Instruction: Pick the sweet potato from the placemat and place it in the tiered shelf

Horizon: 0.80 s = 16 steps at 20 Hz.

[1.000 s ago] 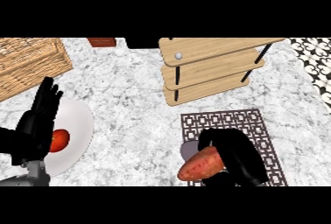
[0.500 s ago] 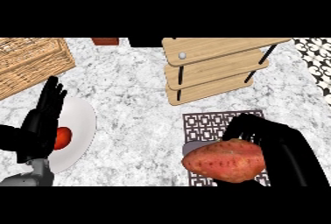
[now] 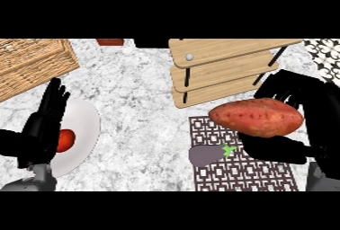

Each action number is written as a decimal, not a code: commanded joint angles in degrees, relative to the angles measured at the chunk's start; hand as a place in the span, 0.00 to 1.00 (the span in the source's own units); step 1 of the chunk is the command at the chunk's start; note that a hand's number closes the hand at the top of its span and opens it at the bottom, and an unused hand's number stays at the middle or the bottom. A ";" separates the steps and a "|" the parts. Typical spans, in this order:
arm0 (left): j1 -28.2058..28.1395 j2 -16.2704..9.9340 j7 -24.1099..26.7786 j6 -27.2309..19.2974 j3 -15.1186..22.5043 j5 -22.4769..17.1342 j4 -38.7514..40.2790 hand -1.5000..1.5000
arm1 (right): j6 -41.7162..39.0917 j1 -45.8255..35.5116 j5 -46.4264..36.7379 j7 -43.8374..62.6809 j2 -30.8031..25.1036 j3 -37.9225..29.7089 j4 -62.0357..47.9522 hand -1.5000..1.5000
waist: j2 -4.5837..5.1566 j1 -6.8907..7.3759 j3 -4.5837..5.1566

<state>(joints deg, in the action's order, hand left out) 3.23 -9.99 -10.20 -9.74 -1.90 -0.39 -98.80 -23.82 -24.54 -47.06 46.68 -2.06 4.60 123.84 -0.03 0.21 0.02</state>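
The right hand [image 3: 302, 130] is curled round the sweet potato [image 3: 257, 117], with dark fingers [image 3: 289, 90] showing behind it and the thumb [image 3: 282, 148] under it, so the sweet potato is grasped and held up above the worktop [image 3: 143, 112], over the upper right part of the placemat [image 3: 242, 173]. The sweet potato lies roughly level, its long axis running from left to right across the view with a slight tilt (the left end sits a little higher, the right end a little lower), its blunter left end pointing toward the middle of the worktop and its right end visible in front of the hand. Its upper edge is just below the lowest board of the tiered shelf [image 3: 222, 67], which stands near the far right part of the worktop; whether the two touch I cannot tell. On the placemat, near its upper left corner and just below the sweet potato, lies a small purple eggplant [image 3: 209, 155] with a green stem. The left hand [image 3: 43, 126] is released, its fingers straight and pointing up, resting near the left edge of the worktop over a white plate [image 3: 86, 130] that carries a red tomato [image 3: 65, 140]. A wicker basket [image 3: 33, 63] sits at the far left corner, and a reddish thing [image 3: 109, 42] shows at the far edge.
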 commanded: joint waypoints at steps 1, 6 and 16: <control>3.69 0.61 -1.51 -0.75 -0.90 0.68 2.76 0.50 | 2.62 -3.25 1.71 -4.21 -2.24 -5.63 -5.81 1.00 | 0.08 -0.14 -0.02; 1.35 -1.71 1.61 3.97 -4.75 -3.28 3.47 0.50 | 7.30 -2.29 2.76 -8.85 -2.80 -7.79 -10.56 1.00 | 0.03 -0.13 -0.01; 3.32 1.32 1.95 1.42 -2.25 0.65 5.49 0.50 | 28.89 -9.30 -1.36 -26.01 -1.06 -9.63 -39.66 1.00 | 0.22 0.17 -0.02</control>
<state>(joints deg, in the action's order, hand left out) 4.69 -9.74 -9.56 -7.54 -4.19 -0.71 -96.48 -1.59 -32.96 -48.51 27.02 -3.26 -3.59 91.99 0.13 0.51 0.00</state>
